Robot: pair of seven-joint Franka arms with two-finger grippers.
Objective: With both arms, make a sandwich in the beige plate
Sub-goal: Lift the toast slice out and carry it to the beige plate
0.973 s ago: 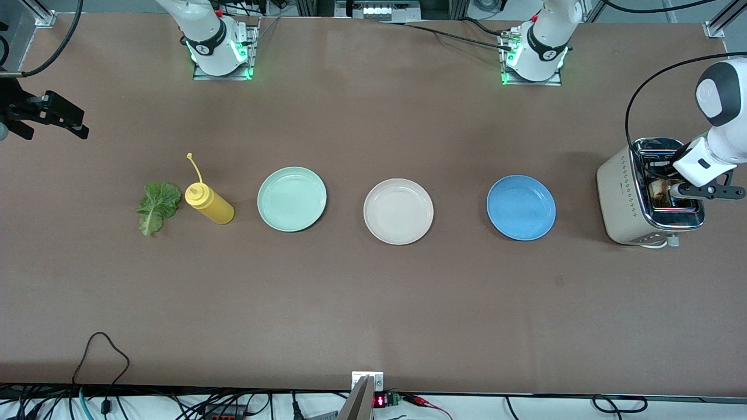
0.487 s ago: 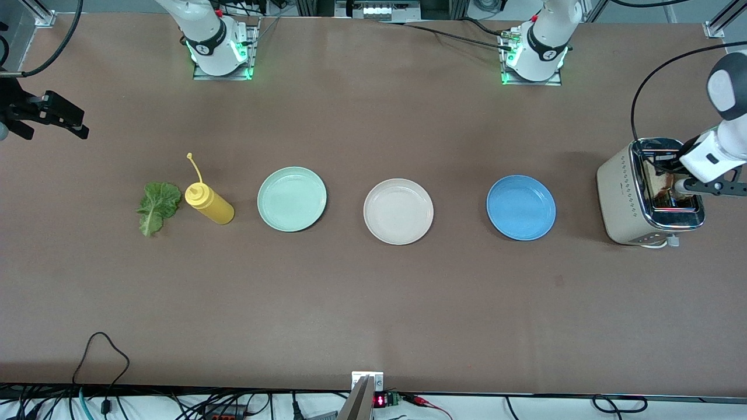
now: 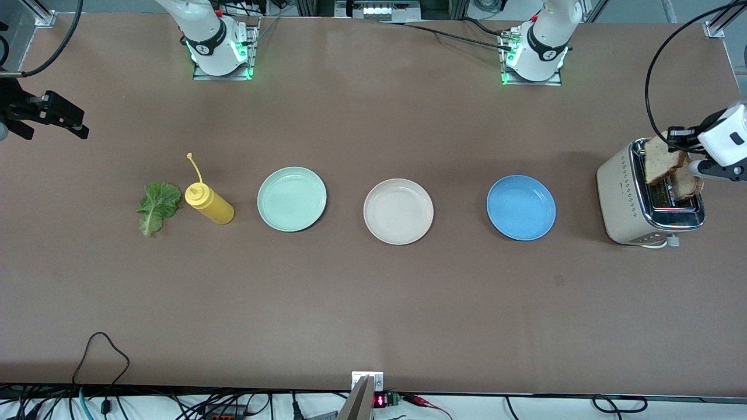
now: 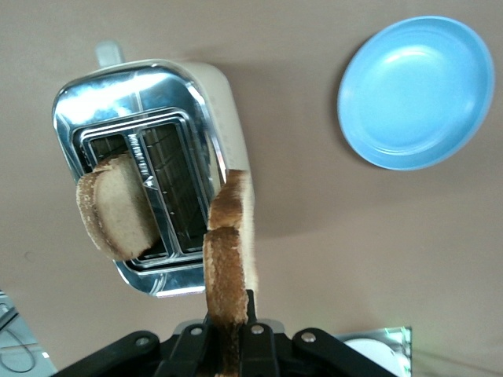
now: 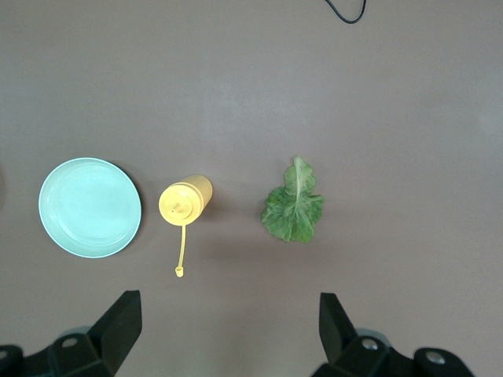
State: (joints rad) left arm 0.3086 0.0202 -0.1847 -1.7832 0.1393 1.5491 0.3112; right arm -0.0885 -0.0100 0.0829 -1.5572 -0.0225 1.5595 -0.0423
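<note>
The left gripper [image 4: 228, 349] pinches a tan, dark-crusted bread slice [image 4: 230, 267] over the toaster [image 3: 636, 204]; a second slice [image 4: 114, 208] sits in its slot. The right gripper [image 5: 228, 330] waits wide open above the lettuce [image 5: 293, 206]. The beige plate [image 3: 398, 211] lies between the mint plate [image 3: 292, 199] and the blue plate [image 3: 521, 207].

The brown bench [image 3: 373, 303] carried a single row of things. At the right arm's end lay a crinkled green lettuce leaf [image 3: 156, 206], and just beside it a yellow squeeze bottle [image 3: 210, 203] stood upright. Next came a mint-green plate [image 3: 292, 199], then the beige plate [image 3: 398, 211], then a blue plate [image 3: 521, 207], each apart from its neighbours. A cream and chrome toaster [image 3: 627, 201] stood at the left arm's end.
</note>
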